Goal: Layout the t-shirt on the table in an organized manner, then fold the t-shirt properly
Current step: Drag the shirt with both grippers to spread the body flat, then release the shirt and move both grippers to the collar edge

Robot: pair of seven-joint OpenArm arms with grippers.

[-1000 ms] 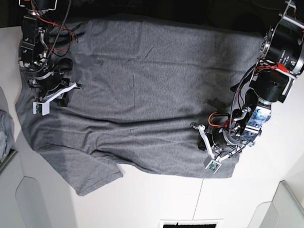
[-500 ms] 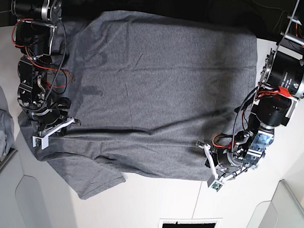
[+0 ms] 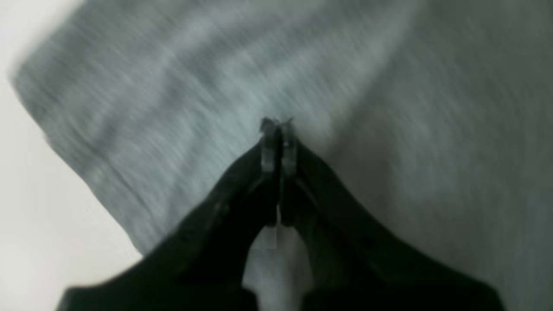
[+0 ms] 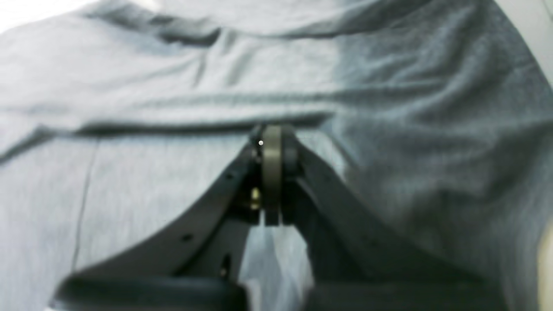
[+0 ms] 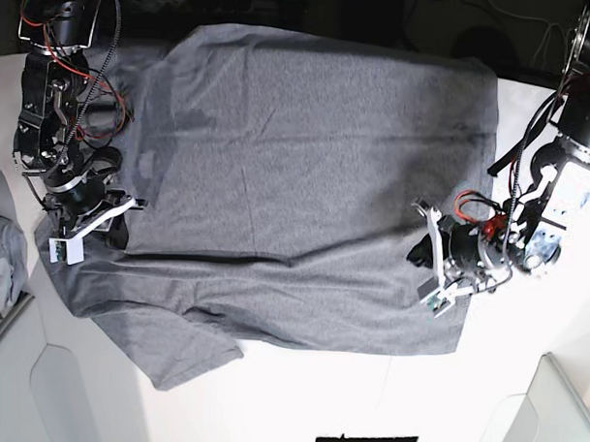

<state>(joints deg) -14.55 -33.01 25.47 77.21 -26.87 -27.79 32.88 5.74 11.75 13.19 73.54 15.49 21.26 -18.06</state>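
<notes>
The shirt (image 5: pixel 306 183) is spread across the counter (image 5: pixel 299 396). Above it are the empty left jaws (image 5: pixel 431 260) and right jaws (image 5: pixel 86 223), both pressed together.

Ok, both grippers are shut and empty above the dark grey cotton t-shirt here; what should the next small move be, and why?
Probably lift both arms clear. The dark grey cotton t-shirt already lies spread nearly flat on the white table, while the left gripper and right gripper are shut on nothing above it, so further pulling risks bunching it.
</notes>
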